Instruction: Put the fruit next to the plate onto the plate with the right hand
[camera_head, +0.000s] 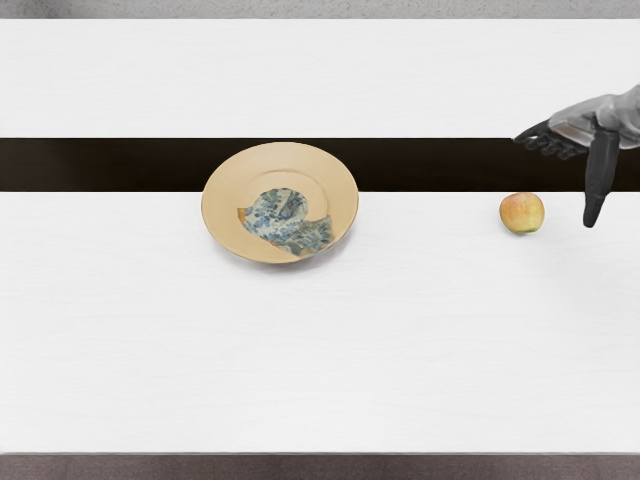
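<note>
Beside the apple (522, 213): my right hand (590, 130), fingers (600, 175) spread to close around it.
Plate (222, 210): well apart, waiting.

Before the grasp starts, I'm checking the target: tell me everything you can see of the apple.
The apple is round and whole, smooth-skinned, yellow with a red-orange blush. It rests on the white table just in front of the dark gap, well right of the plate, touching only the table. The right hand hovers to its upper right, fingers spread, not in contact.
</note>
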